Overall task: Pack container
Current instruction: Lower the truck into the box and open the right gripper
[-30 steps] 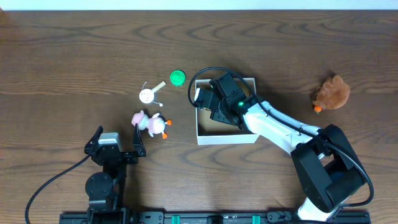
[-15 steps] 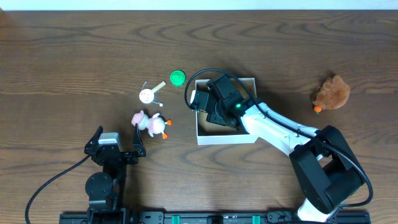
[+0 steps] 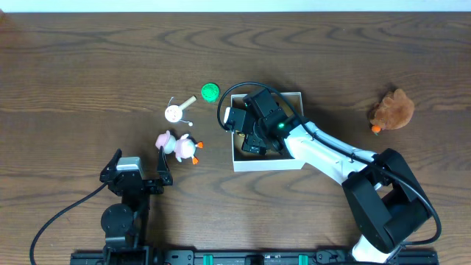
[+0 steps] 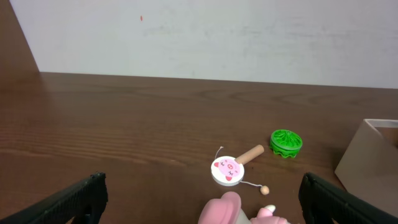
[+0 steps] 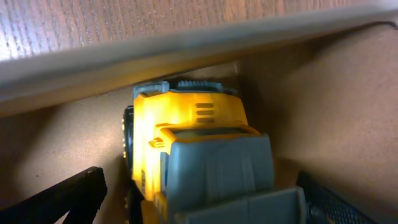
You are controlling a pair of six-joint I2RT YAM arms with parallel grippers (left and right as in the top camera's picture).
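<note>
Container [image 3: 269, 163] sat right of centre on the table [image 3: 88, 59], with a yellow-and-grey toy truck [image 5: 199, 149] lying inside against one wall. Right gripper [image 5: 199, 182] was down in the box, fingers spread wide either side of the truck, not pinching it. I judged that as the release end of a placement.

Just left of the box: green disc [image 3: 210, 91], rattle drum [image 3: 176, 110], pink plush toy [image 3: 179, 146]. Brown plush [image 3: 392, 110] was well off to the right.

Left gripper [image 3: 138, 168] was parked at the near edge, jaws apart, empty, pink toy just ahead.

Next move called for lifting the right arm straight up clear of the walls, then taking a loose toy.
</note>
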